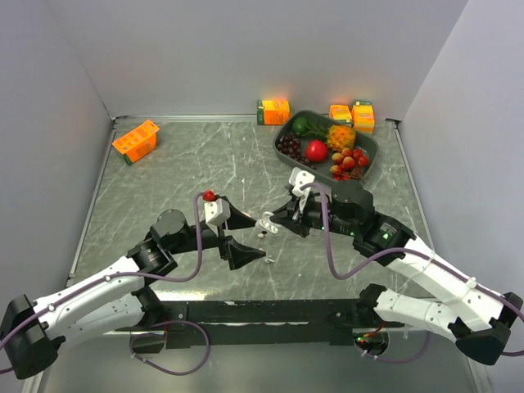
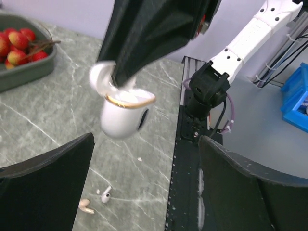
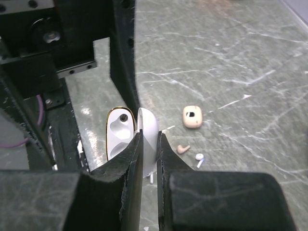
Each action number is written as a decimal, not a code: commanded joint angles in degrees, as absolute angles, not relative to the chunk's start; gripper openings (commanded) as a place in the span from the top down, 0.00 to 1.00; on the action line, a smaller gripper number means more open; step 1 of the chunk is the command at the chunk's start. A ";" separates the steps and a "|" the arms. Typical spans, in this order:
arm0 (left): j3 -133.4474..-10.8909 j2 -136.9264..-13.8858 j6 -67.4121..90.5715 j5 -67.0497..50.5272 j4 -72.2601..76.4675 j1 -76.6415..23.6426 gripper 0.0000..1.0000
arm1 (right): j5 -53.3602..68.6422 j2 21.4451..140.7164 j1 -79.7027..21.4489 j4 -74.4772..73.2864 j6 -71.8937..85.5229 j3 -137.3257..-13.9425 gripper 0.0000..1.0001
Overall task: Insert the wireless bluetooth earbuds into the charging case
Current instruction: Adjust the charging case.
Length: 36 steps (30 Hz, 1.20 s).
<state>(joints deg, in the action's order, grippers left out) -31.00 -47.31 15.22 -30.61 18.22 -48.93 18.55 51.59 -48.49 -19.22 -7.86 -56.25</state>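
Right tool [image 3: 148, 140] nearest, jaws nearly closed, pinching the open lid [image 3: 148, 122] of a white case [image 3: 119, 134] held clear of the bench [image 3: 231, 57]; left tool [image 2: 147, 144] spread wide, empty. On the bench below lie a beige earbud [image 3: 183, 148] and a white earbud [image 3: 198, 158], loose, near a beige case [image 3: 192, 117]. Likely feather-light, hard, slick: pinch gently across the bulb, or they skitter.

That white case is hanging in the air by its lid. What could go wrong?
The right tool pinches the white case only by its open lid, so it might slip and fall. A white earbud and a beige earbud lie loose on the table below; a dropped case, or the open left tool, could scatter them.
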 commanded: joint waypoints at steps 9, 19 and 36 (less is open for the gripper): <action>-29.79 -48.25 9.05 -33.04 26.01 -48.60 0.08 | 26.90 54.49 -50.62 -20.48 -9.84 -60.73 1.00; -29.36 -49.48 9.67 -36.13 26.98 -48.43 0.25 | 26.63 55.46 -50.80 -20.39 -9.84 -61.00 1.00; -28.83 -48.25 10.46 -36.12 26.81 -48.16 0.78 | 26.10 56.07 -51.59 -20.57 -9.76 -61.61 1.00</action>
<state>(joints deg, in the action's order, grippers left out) -28.60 -49.50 10.76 -36.21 24.38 -48.45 25.87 56.49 -50.89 -21.91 -9.82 -58.22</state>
